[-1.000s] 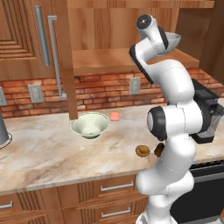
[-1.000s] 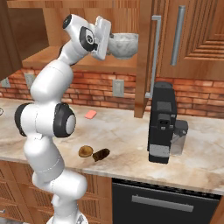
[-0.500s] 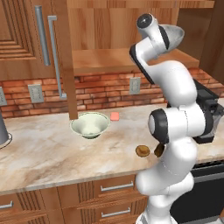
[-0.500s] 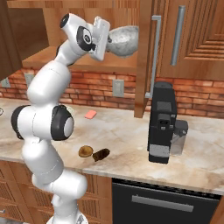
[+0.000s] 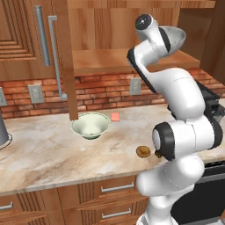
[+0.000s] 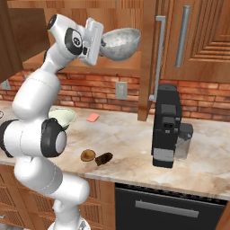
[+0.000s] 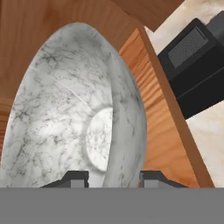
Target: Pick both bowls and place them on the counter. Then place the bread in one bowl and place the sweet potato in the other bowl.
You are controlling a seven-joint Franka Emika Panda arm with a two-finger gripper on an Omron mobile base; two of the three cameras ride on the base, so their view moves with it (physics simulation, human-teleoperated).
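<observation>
High up at the cabinet shelf, my gripper (image 6: 102,43) is shut on the rim of the mottled grey stone-look bowl (image 6: 119,42), which hangs tilted in front of the shelf. In the hand view the bowl's (image 7: 70,122) rim runs between my fingertips (image 7: 74,178). The left base view shows the same bowl (image 5: 176,37) beside the hand. The cream-white bowl (image 5: 91,125) (image 6: 63,117) stands upright on the counter (image 5: 44,151) (image 6: 130,139). The round tan bread (image 5: 143,151) (image 6: 88,155) lies near the counter's front edge, with the dark sweet potato (image 6: 104,158) right beside it.
A pink square (image 5: 115,116) (image 6: 93,117) lies near the brick wall behind the cream bowl. A black coffee machine (image 6: 166,126) stands on the counter to the right. The wooden shelf (image 5: 101,59) and cabinet doors sit close around the raised hand.
The jaws have closed on the grey bowl's rim. The bowl has tilted and drawn slightly out from the shelf toward the arm.
</observation>
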